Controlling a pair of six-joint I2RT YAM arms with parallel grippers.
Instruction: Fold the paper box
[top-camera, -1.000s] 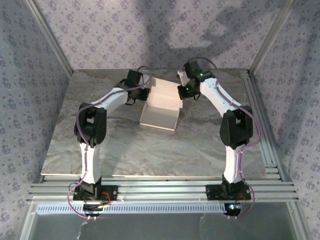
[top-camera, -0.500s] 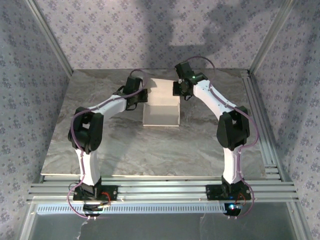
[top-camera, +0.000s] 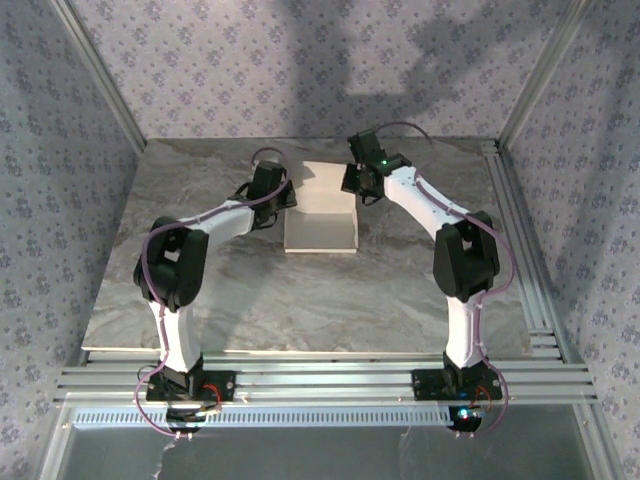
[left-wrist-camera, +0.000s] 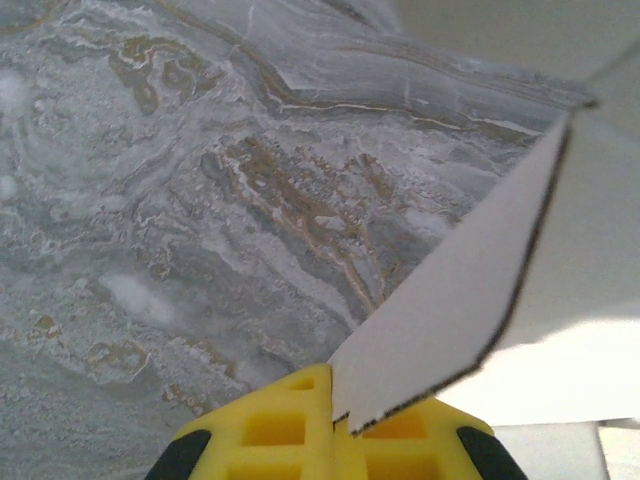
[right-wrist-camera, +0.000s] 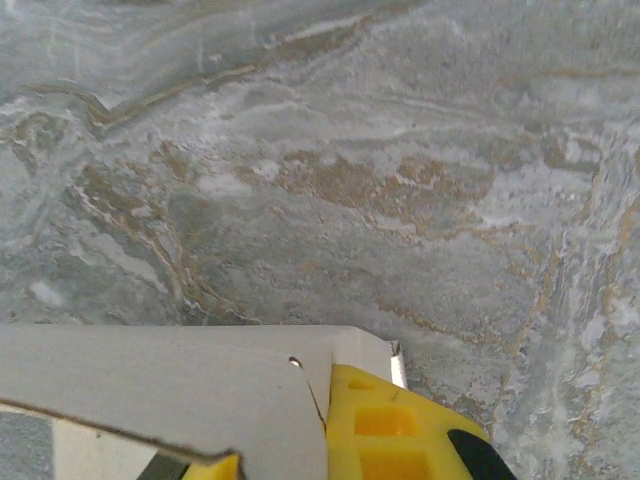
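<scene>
Viewing from above, the box (top-camera: 320, 218) lies on the grey marbled desk (top-camera: 250, 300), toward the far middle, between the two arms. It is white and partly folded: a flat panel lies nearer the arm bases, and a raised section stands behind it. The left hand (top-camera: 284, 196) meets the left edge of the box. The right hand (top-camera: 352, 181) meets its far right corner. Patterned walls (top-camera: 60, 200) enclose the desk on three sides.

Left wrist view: the yellow fingers (left-wrist-camera: 290, 435) sit at the bottom edge, closed tight on a white flap of the box (left-wrist-camera: 470, 310). The flap rises from the fingers up to the right, and its cut edge shows dark. More white panel lies to the right of the flap. The desk (left-wrist-camera: 200, 200) lies beyond, to the left and above.

Right wrist view: one of the yellow fingers (right-wrist-camera: 385, 425) sits at the bottom right, against the right end of a white box (right-wrist-camera: 180, 385) panel. A second yellow tip shows at the bottom edge, left of the first and under the panel. The panel passes between them, so this hand is narrow and clamped on the box. A small tab projects at the panel's right corner. The desk (right-wrist-camera: 400, 150) lies beyond.
</scene>
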